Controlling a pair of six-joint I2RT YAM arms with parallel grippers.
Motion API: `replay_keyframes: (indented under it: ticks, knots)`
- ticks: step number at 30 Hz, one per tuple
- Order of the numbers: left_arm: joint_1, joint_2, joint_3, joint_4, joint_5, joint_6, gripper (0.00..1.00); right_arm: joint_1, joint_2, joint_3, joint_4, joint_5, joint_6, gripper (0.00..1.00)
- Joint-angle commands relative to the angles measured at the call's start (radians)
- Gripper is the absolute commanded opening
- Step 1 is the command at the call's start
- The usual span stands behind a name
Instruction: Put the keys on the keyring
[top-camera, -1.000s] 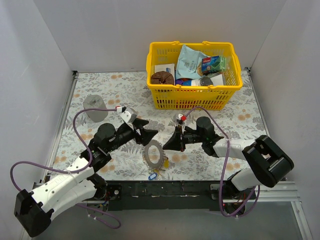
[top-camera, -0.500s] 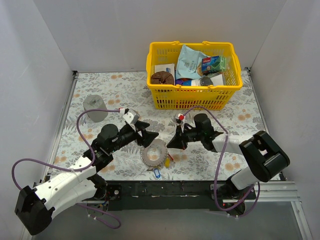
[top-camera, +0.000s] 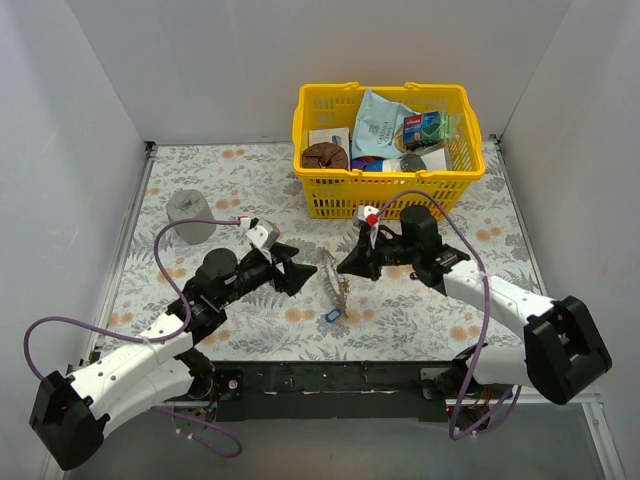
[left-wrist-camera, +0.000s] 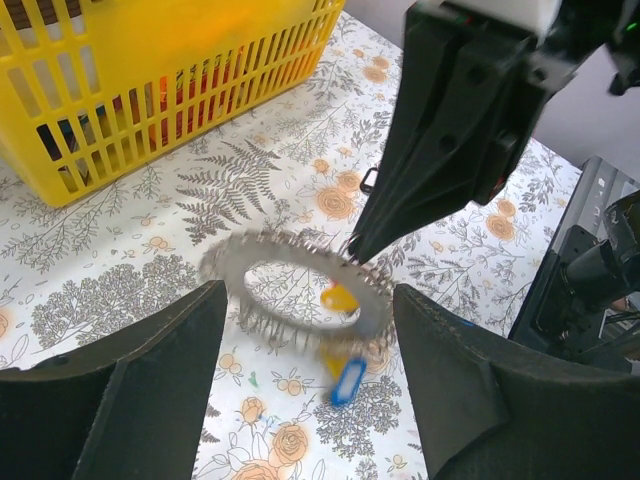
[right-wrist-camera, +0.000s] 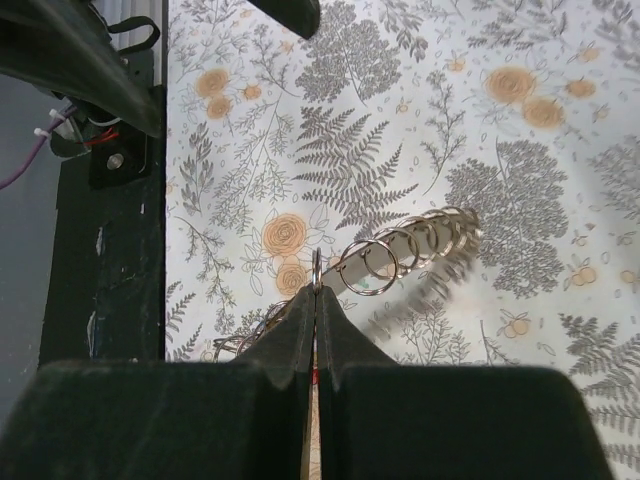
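While the right gripper (top-camera: 343, 267) keeps its two fingers pinched tight on the keyring (top-camera: 335, 283), the ring hangs up off the flowery table (top-camera: 240, 170). It is over the middle of the table, a bit toward the near edge. Seen from the left wrist, the ring looks blurry and tilted, with little loops (right-wrist-camera: 405, 245) all along its rim. A yellow key (left-wrist-camera: 338, 297) dangles inside the ring, and a blue tag (left-wrist-camera: 348, 381) hangs below it. The left gripper (top-camera: 300, 265) is just beside the ring on its left side and does not touch it. Its fingers (left-wrist-camera: 150, 400) are spread wide with nothing between them. A yellow basket (top-camera: 385, 205) full of things sits at the far edge, toward the far right corner. A grey cup (top-camera: 190, 215) stands near the left edge.
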Motion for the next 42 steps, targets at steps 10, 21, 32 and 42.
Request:
replay_keyframes:
  ticks: [10,21,32,42]
  knots:
    - [0.001,0.001,-0.004,0.011,-0.009,0.007,0.67,-0.007,-0.046,0.059,-0.188,0.116,-0.144,0.01]
    - [0.001,-0.024,0.010,-0.021,-0.022,-0.002,0.67,0.045,0.180,0.065,-0.018,0.083,-0.003,0.01]
    - [0.001,-0.016,-0.007,-0.007,-0.023,-0.018,0.68,0.076,0.238,0.085,0.005,0.112,0.024,0.33]
    - [0.001,0.059,0.017,-0.016,-0.042,-0.038,0.72,0.050,-0.011,-0.033,0.079,0.355,0.139,0.88]
